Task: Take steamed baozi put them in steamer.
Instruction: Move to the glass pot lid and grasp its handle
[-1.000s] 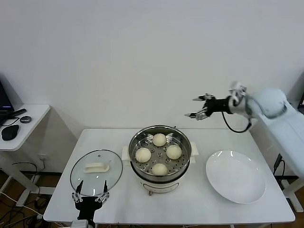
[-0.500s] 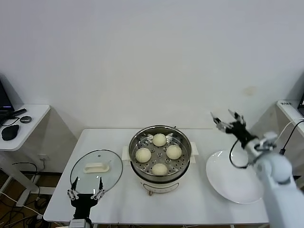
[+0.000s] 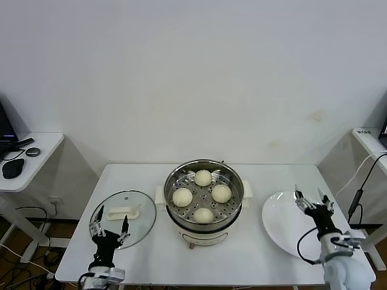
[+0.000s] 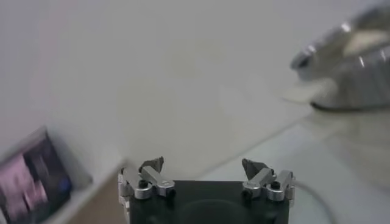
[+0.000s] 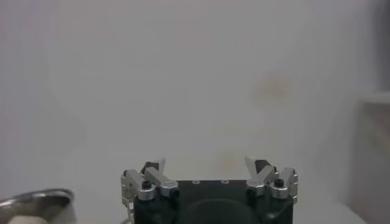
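four steamed baozi [image 3: 204,194] sitting on the perforated tray inside the steamer [image 3: 204,179], spaced in a rough diamond, none touching another. steamer standing mid-counter [image 3: 151,266] on its white base, side handles poking out left and right, uncovered. glass lid [image 3: 123,218] with a white handle lying flat on the counter just to the steamer's left, apart from it. white plate [image 3: 290,232] lying bare on the counter to the steamer's right, also apart. left claw [image 3: 109,224] raised at the near left edge of the counter, over the front rim of the glass lid, fingers pointing level toward the wall and spread wide, gripping nothing. right claw [image 3: 314,201] raised at the near right edge, in front of the plate's right side, fingers likewise level, released and empty. from the left wrist, left claw [image 4: 207,176] seen with both fingertips well apart, blurred steamer [image 4: 350,61] off to one side with a pale bun just visible inside. from the right wrist, right claw [image 5: 210,176] seen equally wide against the bare wall, a sliver of the steamer rim [image 5: 36,198] at the corner. small side table [image 3: 27,160] at far left holding dark items, too small to identify.
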